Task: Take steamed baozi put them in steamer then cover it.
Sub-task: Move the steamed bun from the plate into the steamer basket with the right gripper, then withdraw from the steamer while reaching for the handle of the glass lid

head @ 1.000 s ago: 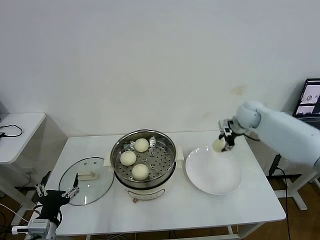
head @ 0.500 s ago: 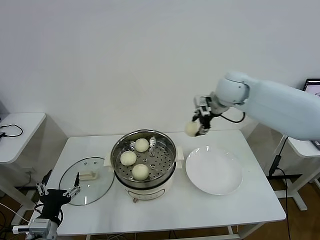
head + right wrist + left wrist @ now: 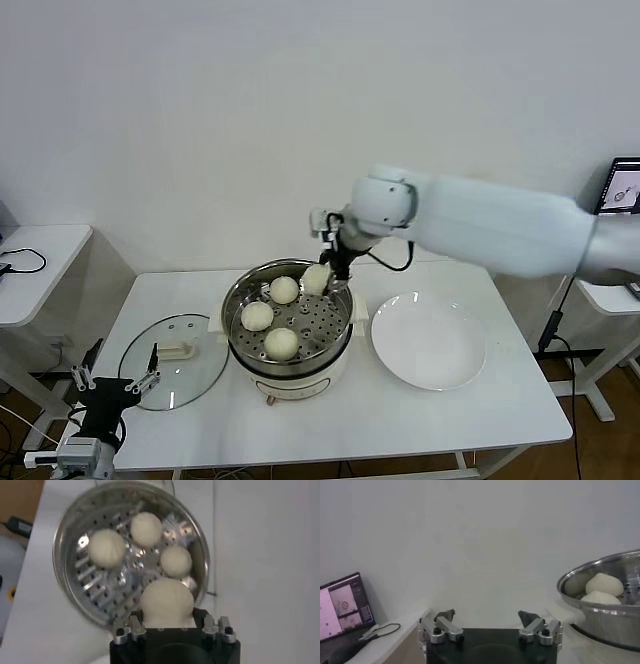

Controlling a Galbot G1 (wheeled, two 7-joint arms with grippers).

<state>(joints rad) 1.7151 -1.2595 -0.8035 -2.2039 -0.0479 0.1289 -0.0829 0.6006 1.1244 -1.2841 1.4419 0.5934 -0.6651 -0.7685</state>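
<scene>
The steamer [image 3: 320,324] stands mid-table with three steamed baozi [image 3: 284,290] [image 3: 257,316] [image 3: 281,343] on its perforated tray. My right gripper [image 3: 326,268] hangs over the pot's far right part, shut on a fourth baozi [image 3: 316,279]. From the right wrist, that baozi [image 3: 166,602] sits between the jaws above the tray [image 3: 95,587], near its rim. The cover [image 3: 172,378], clear glass with a cream handle, lies flat left of the pot. My left gripper [image 3: 115,382] is parked well above the table's front left corner, open and holding nothing [image 3: 487,617].
A white plate [image 3: 428,342] with nothing on it lies right of the steamer. A small side table [image 3: 35,255] stands at the far left. A laptop screen [image 3: 622,195] shows at the right edge. The left wrist view catches the steamer's rim [image 3: 600,611].
My right gripper has carried the baozi from above the plate leftward, up and over to the steamer. The left arm has stayed where it was.
</scene>
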